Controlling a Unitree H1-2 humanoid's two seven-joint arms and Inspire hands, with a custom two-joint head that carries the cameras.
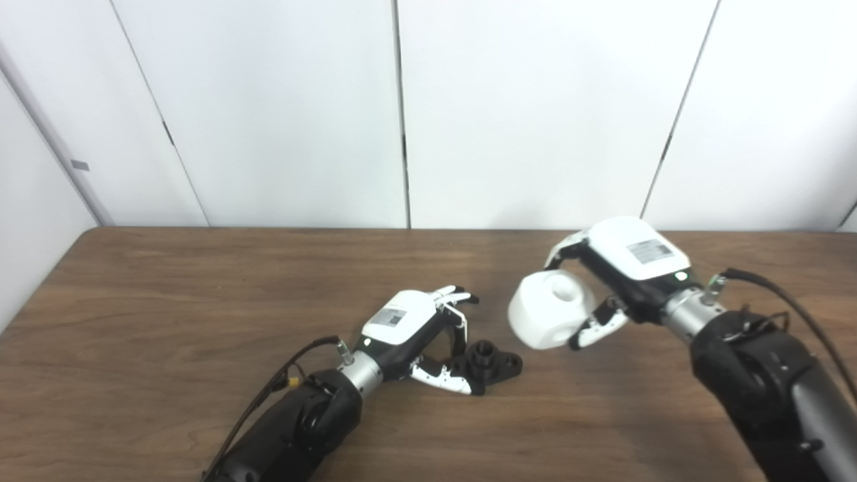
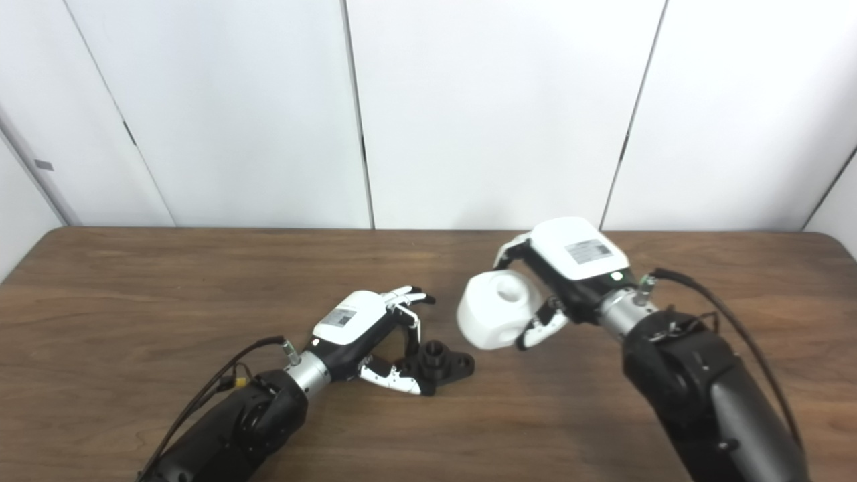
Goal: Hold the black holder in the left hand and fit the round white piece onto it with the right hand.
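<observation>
The black holder [image 1: 492,361] lies flat on the brown table [image 1: 167,301], its short round stub pointing up. My left hand [image 1: 418,328] is closed on its left end. The thumb lies along the holder's near left end and a finger is bent down onto its far left side, the other fingers stretched out beyond. My right hand [image 1: 622,274] is shut on the round white piece [image 1: 552,311] and holds it above the table, up and to the right of the holder and clear of it. The piece's hollow shows on its upper face. The same scene shows in the right eye view, with the holder [image 2: 438,365] and the white piece [image 2: 495,311].
White wall panels [image 1: 402,100] stand behind the table's far edge. Cables run along both forearms.
</observation>
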